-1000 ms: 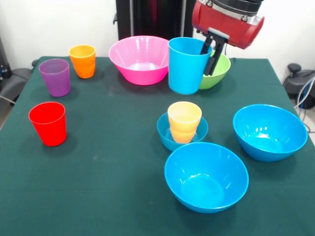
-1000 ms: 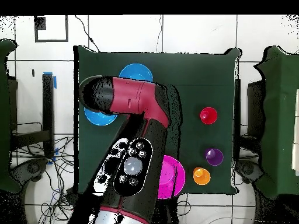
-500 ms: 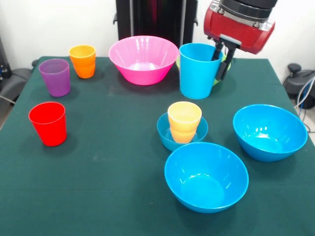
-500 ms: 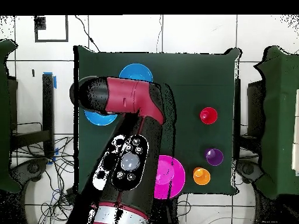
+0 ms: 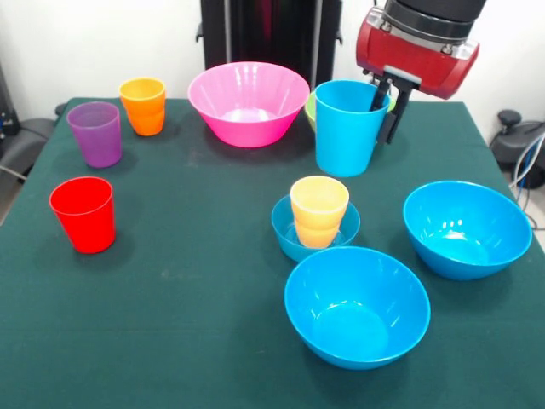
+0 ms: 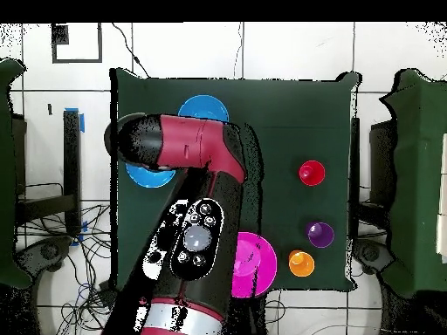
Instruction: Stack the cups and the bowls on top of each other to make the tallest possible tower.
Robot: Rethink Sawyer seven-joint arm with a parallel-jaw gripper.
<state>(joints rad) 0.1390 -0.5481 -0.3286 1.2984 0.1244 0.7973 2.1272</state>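
In the front view my gripper (image 5: 385,109) is shut on the rim of the light blue cup (image 5: 345,128), which hangs above the table at the back right, one finger inside and one outside. Behind the cup, the green bowl (image 5: 312,108) is mostly hidden. The tower's base, a small blue bowl (image 5: 286,232), holds a yellow-orange cup (image 5: 318,210) at the table's middle. Two large blue bowls (image 5: 356,306) (image 5: 465,228) sit near and to the right. A pink bowl (image 5: 248,102) stands at the back. From overhead, the arm (image 6: 188,218) hides the gripper and the cup.
Red cup (image 5: 83,214), purple cup (image 5: 94,134) and orange cup (image 5: 143,106) stand along the left side in the front view. The overhead view shows them at the right: red (image 6: 311,173), purple (image 6: 319,234), orange (image 6: 301,263). The green cloth (image 5: 187,324) covers the table.
The gripper has carried the light blue cup to the right across the back of the table, away from the pink bowl and in front of the green bowl. The other things stayed put.
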